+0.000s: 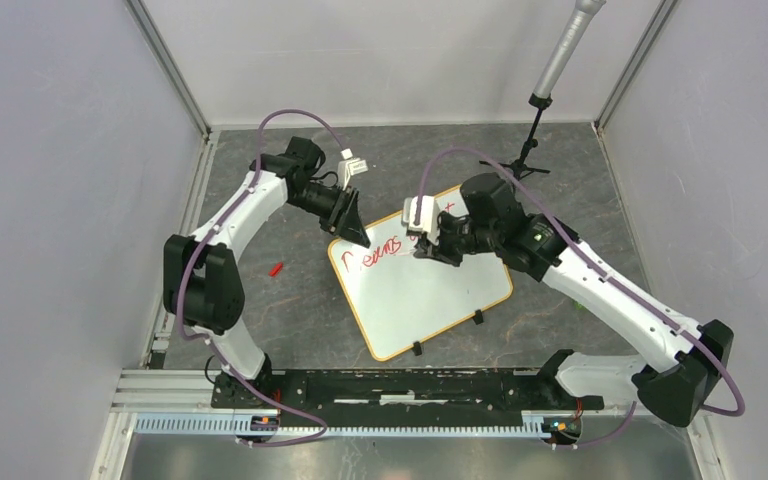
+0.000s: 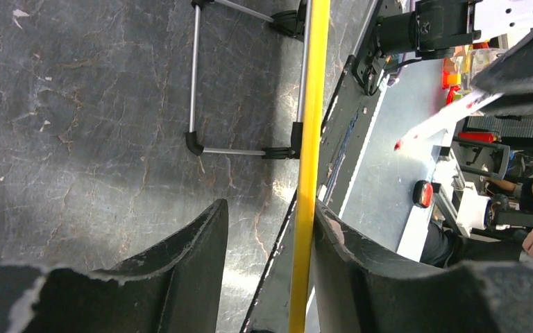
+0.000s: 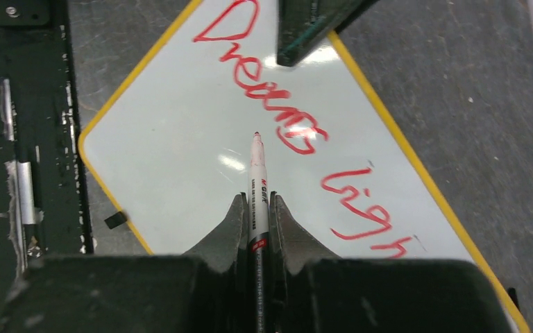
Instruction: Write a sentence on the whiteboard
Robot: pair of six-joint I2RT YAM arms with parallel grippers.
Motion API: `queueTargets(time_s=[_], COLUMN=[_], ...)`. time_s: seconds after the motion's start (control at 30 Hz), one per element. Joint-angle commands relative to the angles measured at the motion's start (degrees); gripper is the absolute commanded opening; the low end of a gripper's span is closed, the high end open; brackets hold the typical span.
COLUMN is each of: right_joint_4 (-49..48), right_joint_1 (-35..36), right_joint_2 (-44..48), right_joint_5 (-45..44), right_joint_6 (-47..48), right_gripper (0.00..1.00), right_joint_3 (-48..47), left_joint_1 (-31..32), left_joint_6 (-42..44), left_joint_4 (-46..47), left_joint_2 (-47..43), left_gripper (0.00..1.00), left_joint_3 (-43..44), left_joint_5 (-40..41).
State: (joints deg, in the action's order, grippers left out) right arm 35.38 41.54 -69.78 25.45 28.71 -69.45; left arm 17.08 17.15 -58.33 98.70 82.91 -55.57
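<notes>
Whiteboard (image 1: 422,300): flat on desk (image 1: 290,300), centre, btwn arms.
Sentence (image 3: 277,114): red, "Dreams ligh…", near far edge.
L claw (image 2: 271,215): apart, astride board's yellow rim.
R claw (image 3: 257,202): clamped on marker (image 3: 257,170), tip over board.

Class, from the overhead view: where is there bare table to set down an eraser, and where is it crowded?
Free: table between the left arm and the whiteboard, bar a small red piece; the strip between its clips and the base rail. Crowded: the whiteboard's far end, where the right arm meets the left.
</notes>
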Motion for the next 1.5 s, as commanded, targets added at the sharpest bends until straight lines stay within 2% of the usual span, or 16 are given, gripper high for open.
queueTargets(time_s=[0.0, 0.2, 0.4, 0.53, 0.77, 0.97, 1.2, 1.47], right_joint_4=[-2.59, -4.4, -6.37, -7.79, -10.79, -11.55, -12.04, -13.76], right_joint_1=[4.15, 7.45, 9.81, 11.8, 14.59, 17.37, 21.18, 22.44], right_joint_2=[1.43, 2.92, 4.36, 4.42, 3.93, 2.69, 0.88, -0.69], right_joint_5=[-0.33, -1.17, -1.42, -2.53, -9.7, -9.97, -13.99, -20.61], right_joint_6=[-1.2, -1.44, -2.47, -3.63, -4.1, -3.72, -2.78, -2.84], right_gripper=[0.0, 0.0, 0.0, 0.0, 0.0, 0.0, 0.0, 0.0], right_joint_3=[2.42, 8.81, 12.6, 13.61, 15.3, 14.89, 14.82, 15.39], left_joint_1=[-0.9, -1.17, -1.18, -1.18, -1.17, -1.15, -1.17, -1.17], left_joint_6=[0.36, 1.57, 1.48, 1.4, 1.41, 1.4, 1.37, 1.4], left_joint_4=[1.31, -0.47, -0.47, -0.49, -0.54, -0.47, -0.48, -0.47], left_joint_2=[-4.19, -6.25, -6.24, -5.64, -5.14, -4.96, -4.88, -4.53], left_gripper=[0.52, 0.48, 0.38, 0.31, 0.21, 0.14, 0.08, 0.03], left_joint_3=[-1.46, -2.86, -3.78, -3.98, -4.13, -4.05, -4.03, -4.16], left_joint_5=[-0.75, -1.63, -2.13, -2.36, -2.26, -2.09, -1.82, -1.56])
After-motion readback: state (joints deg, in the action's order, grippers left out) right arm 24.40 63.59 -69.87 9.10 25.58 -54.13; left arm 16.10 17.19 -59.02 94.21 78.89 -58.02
